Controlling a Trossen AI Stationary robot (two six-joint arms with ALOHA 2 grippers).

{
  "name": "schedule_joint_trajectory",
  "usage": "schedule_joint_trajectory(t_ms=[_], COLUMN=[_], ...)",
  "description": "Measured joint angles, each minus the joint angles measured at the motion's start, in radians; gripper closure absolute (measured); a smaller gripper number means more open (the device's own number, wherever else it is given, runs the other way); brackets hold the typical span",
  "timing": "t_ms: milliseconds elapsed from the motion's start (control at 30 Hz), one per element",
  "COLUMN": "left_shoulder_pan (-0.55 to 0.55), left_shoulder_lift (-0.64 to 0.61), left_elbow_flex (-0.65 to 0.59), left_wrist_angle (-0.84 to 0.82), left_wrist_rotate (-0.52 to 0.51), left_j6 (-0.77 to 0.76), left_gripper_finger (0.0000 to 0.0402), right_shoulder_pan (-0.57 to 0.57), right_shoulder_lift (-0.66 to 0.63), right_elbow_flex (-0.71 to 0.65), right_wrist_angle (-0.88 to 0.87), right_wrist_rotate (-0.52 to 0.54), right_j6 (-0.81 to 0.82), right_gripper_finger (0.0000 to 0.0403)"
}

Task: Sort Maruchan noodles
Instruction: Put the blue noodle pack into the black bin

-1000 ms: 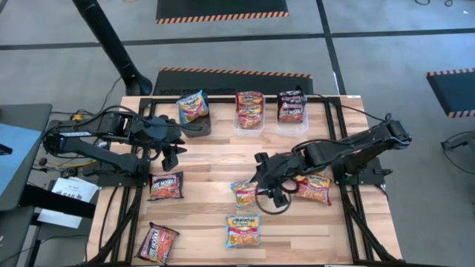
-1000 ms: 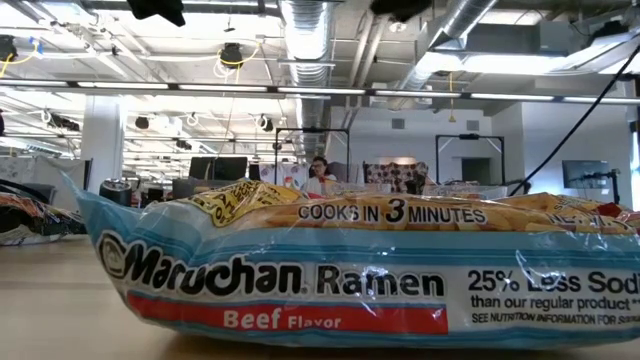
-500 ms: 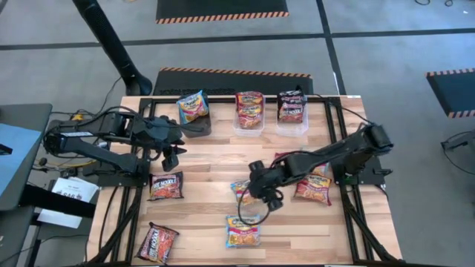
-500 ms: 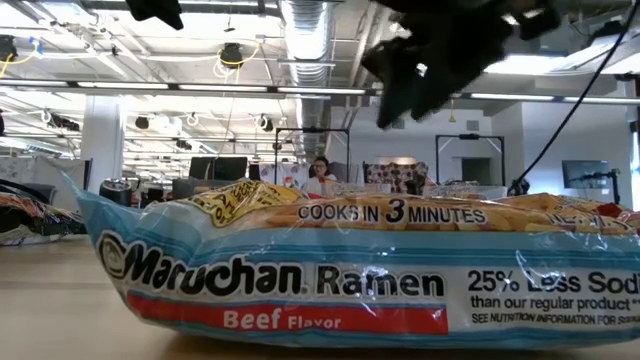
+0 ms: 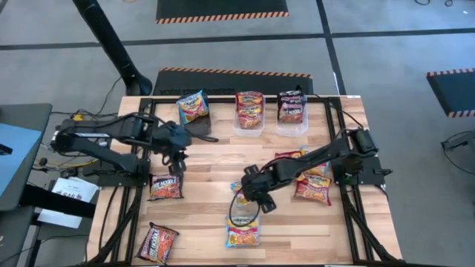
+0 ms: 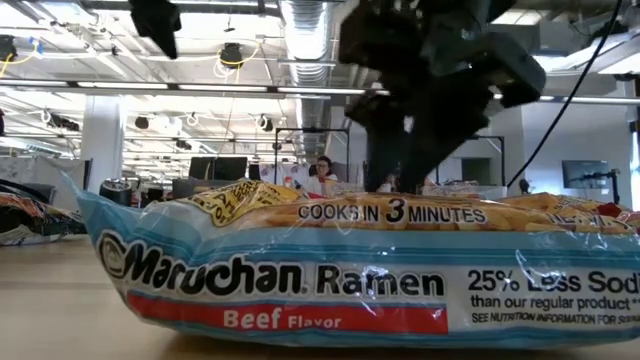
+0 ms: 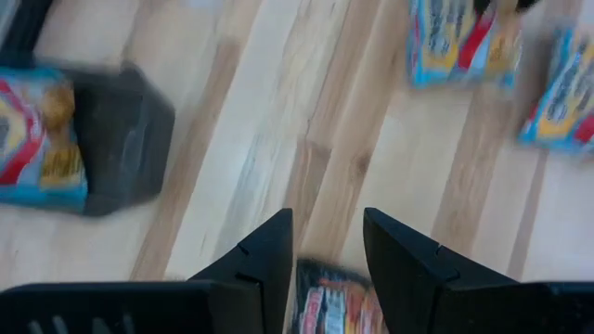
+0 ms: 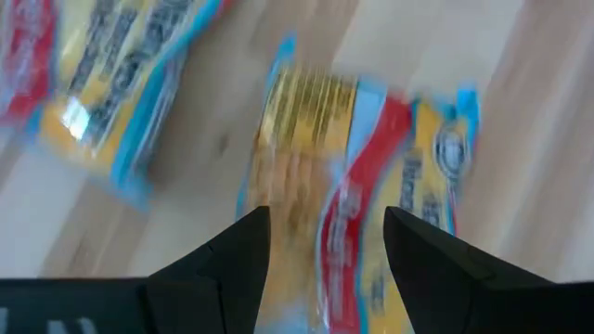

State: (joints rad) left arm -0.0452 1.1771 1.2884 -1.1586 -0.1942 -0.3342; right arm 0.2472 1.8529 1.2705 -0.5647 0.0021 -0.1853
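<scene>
Blue packet (image 6: 330, 285): front of the table (image 5: 208, 159), reads "Maruchan Ramen", "Beef Flavor", "COOKS IN 3 MINUTES".
Right gripper (image 5: 252, 199): fingers spread, above the packet behind it.
Left gripper (image 5: 178, 165): fingers parted, empty, over black/red packet (image 5: 165, 186).

Three bins (image 5: 250, 119) are lined along the table's (image 5: 208, 170) far edge, ramen packets (image 5: 249, 108) in each. Loose packets are spread nearer: two at front-left (image 5: 157, 241), two mid-front (image 5: 243, 231), a cluster at right (image 5: 312, 187).
</scene>
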Motion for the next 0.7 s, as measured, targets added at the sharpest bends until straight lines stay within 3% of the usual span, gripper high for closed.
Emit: schedule_joint_trajectory(t_ms=[433, 567, 700], left_shoulder_pan=[0.000, 0.000, 0.000], left_shoulder_lift=[0.066, 0.068, 0.067], left_elbow_flex=[0.000, 0.000, 0.000], left_wrist_angle=[-0.007, -0.001, -0.001], left_wrist_rotate=[0.006, 0.005, 0.005], left_j6=[0.016, 0.016, 0.015], left_gripper_finger=[0.0280, 0.0280, 0.0280], right_shoulder_pan=[-0.028, -0.029, -0.035], right_shoulder_lift=[0.051, 0.074, 0.079], right_elbow_flex=[0.006, 0.006, 0.005], right_wrist_angle=[-0.023, -0.027, -0.028], right_wrist_rotate=[-0.008, -0.038, -0.079], right_j6=[0.057, 0.084, 0.091], right_gripper_finger=[0.0177, 0.0218, 0.0287])
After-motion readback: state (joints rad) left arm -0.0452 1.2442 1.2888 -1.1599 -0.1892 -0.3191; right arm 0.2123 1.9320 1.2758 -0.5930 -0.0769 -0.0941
